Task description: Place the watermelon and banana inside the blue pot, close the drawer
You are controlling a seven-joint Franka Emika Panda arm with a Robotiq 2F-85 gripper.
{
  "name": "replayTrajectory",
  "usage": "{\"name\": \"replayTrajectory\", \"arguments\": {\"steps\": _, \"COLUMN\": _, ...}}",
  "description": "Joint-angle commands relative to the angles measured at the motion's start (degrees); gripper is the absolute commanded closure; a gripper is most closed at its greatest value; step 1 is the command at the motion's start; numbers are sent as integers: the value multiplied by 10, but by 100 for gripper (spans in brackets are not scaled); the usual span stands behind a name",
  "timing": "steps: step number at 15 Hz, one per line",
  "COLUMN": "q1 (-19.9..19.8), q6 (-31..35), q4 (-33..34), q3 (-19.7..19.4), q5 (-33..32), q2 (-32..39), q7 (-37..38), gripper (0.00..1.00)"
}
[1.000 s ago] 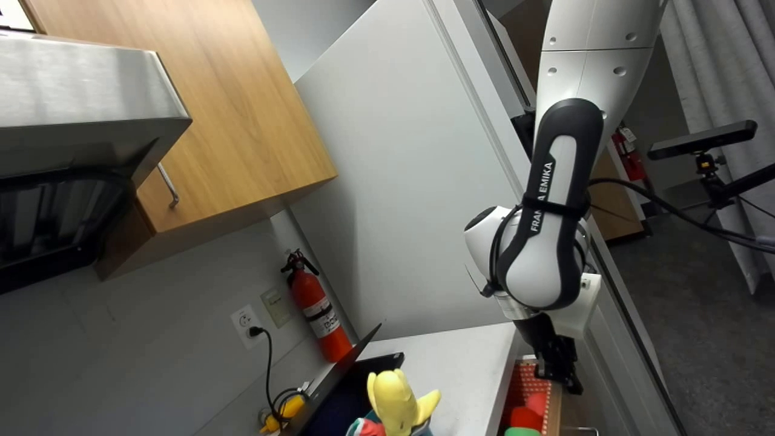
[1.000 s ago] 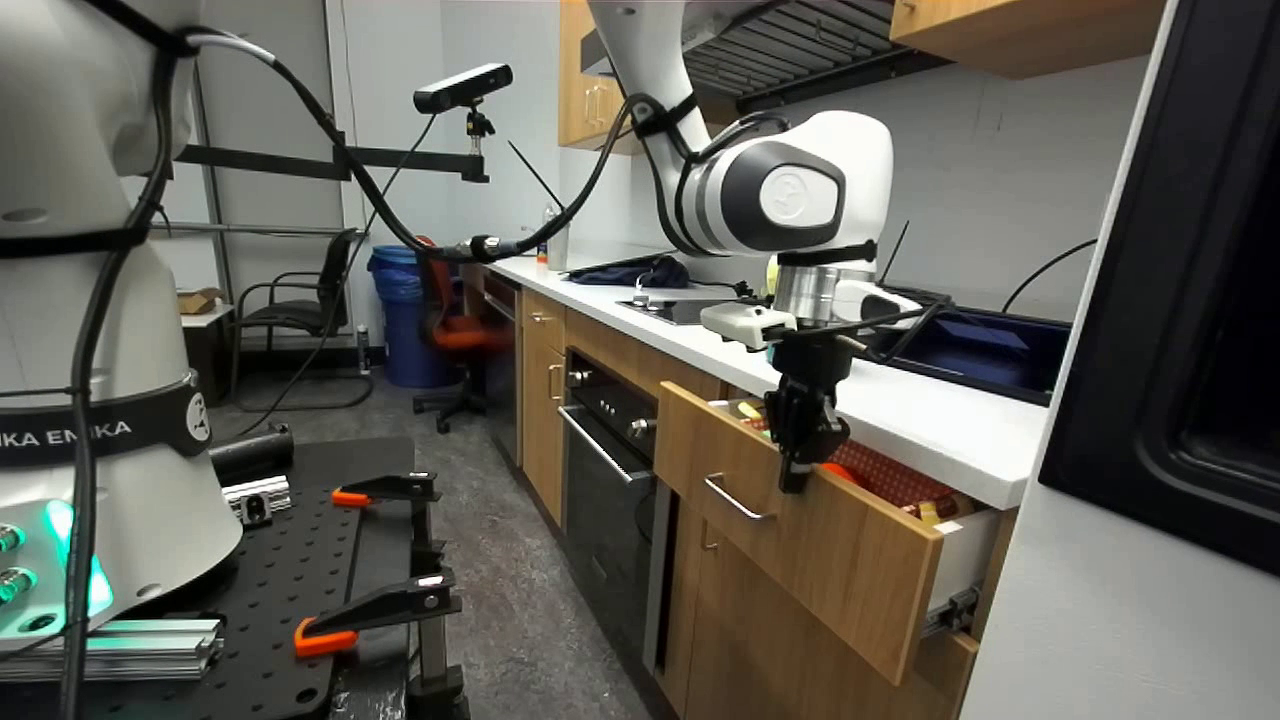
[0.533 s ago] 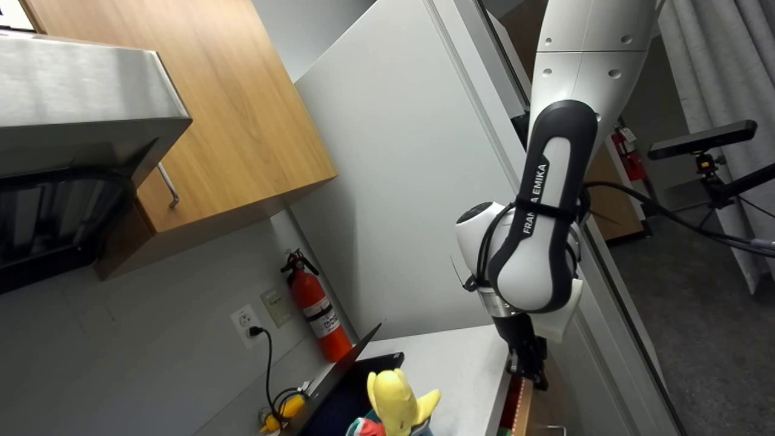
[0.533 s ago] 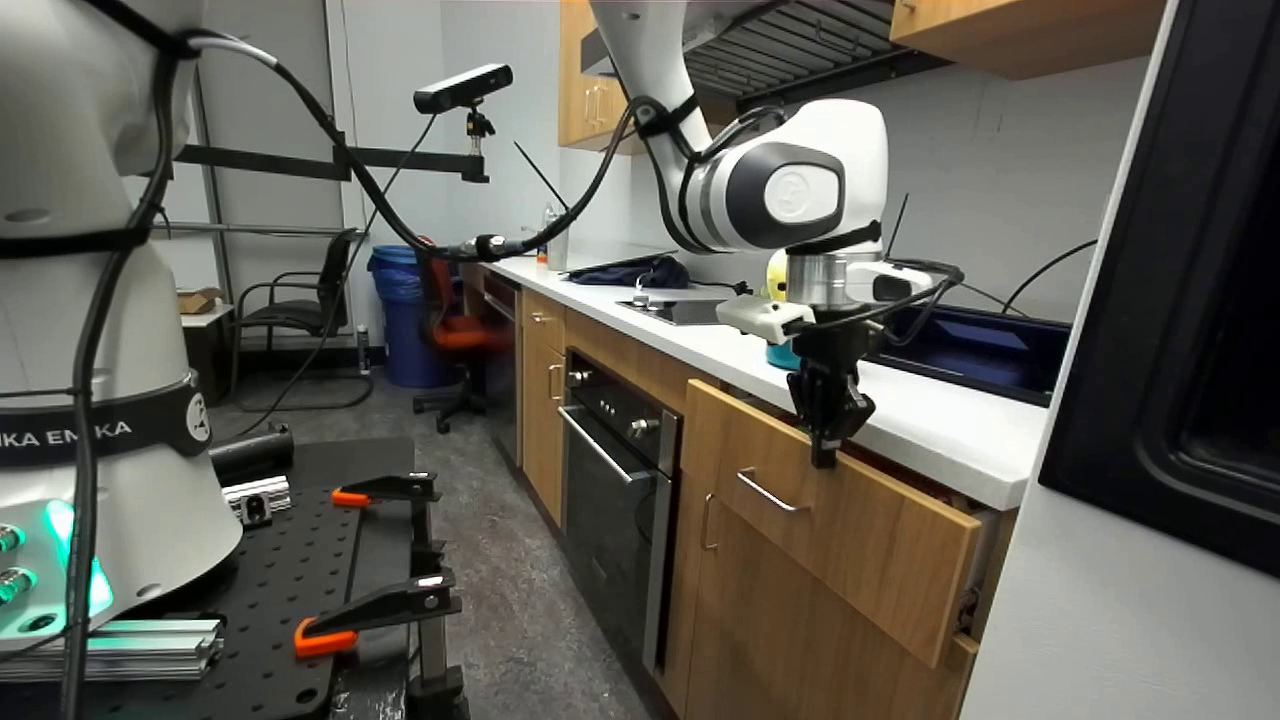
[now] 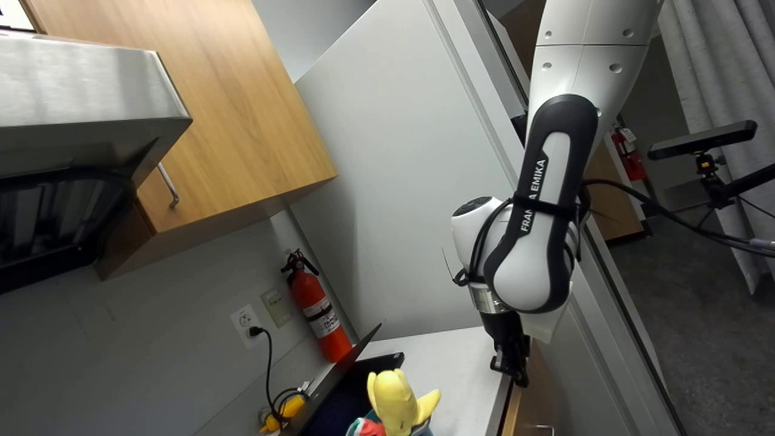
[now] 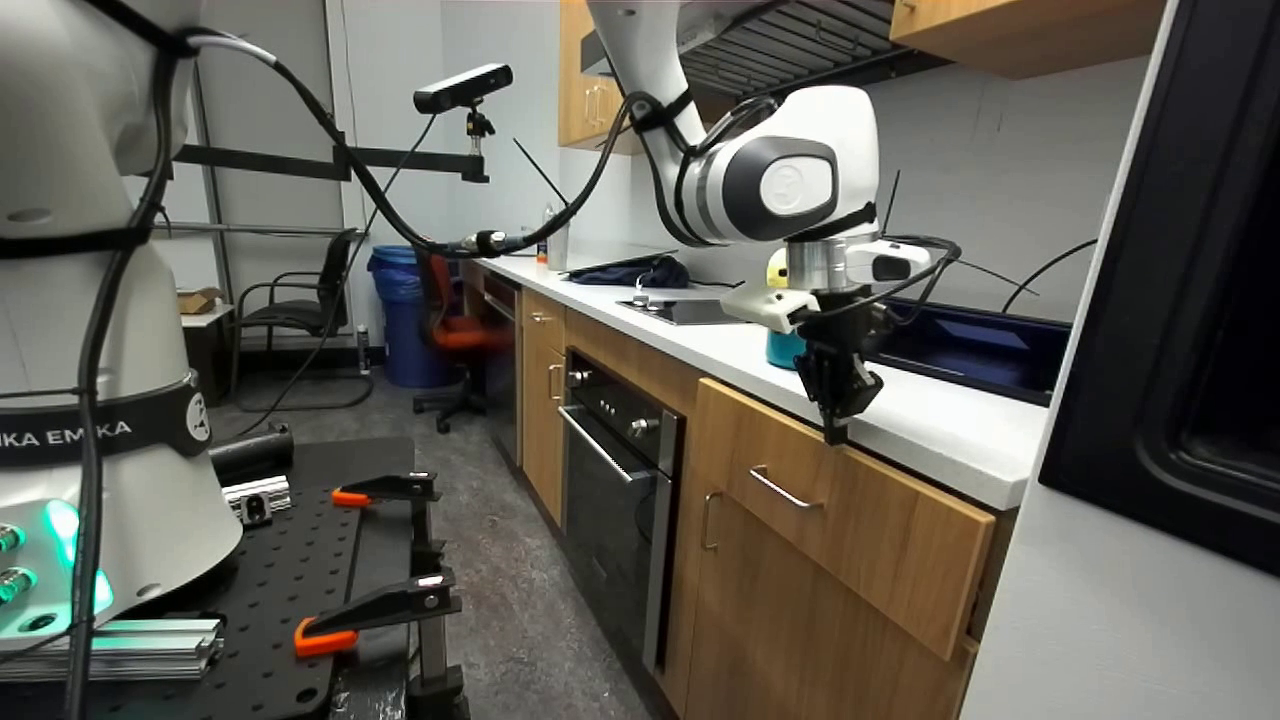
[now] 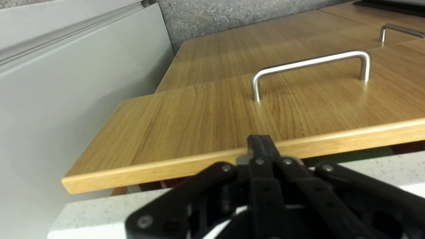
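My gripper (image 7: 260,138) is shut with nothing between its fingertips. In the wrist view it lies across the top edge of the wooden drawer (image 7: 186,124), whose front stands a narrow gap out from the counter. Contact between them cannot be told for sure. An exterior view has the gripper (image 6: 836,436) pointing down at the top of the drawer front (image 6: 900,535). On the counter stands the blue pot (image 6: 784,350), partly behind the arm. The yellow banana (image 5: 395,401) sticks up out of it, and the watermelon (image 5: 368,428) shows beside the banana at the pot's mouth, cut by the frame edge.
A metal handle (image 7: 310,62) juts from the drawer front. The white counter (image 6: 930,425) overhangs behind the gripper, with a dark blue open case (image 6: 960,340) on it. A grey panel (image 7: 76,109) borders the drawer's end. An oven (image 6: 615,520) sits beside the drawer.
The drawer has slid inward from well out to a narrow gap, hiding its contents. My shut gripper has moved toward the counter with it and risen slightly. The pot and fruit have stayed put.
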Motion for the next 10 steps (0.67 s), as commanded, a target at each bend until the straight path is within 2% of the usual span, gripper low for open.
{"name": "replayTrajectory", "arguments": {"steps": 1, "q1": 14, "q6": -7, "q4": -47, "q3": -21, "q5": -7, "q2": -47, "q7": 8, "gripper": 100}}
{"name": "replayTrajectory", "arguments": {"steps": 6, "q1": 42, "q6": -22, "q4": -130, "q3": -75, "q5": -58, "q2": -118, "q7": 61, "gripper": 100}}
{"name": "replayTrajectory", "arguments": {"steps": 10, "q1": 53, "q6": -34, "q4": -184, "q3": -90, "q5": -105, "q2": -176, "q7": 104, "gripper": 100}}
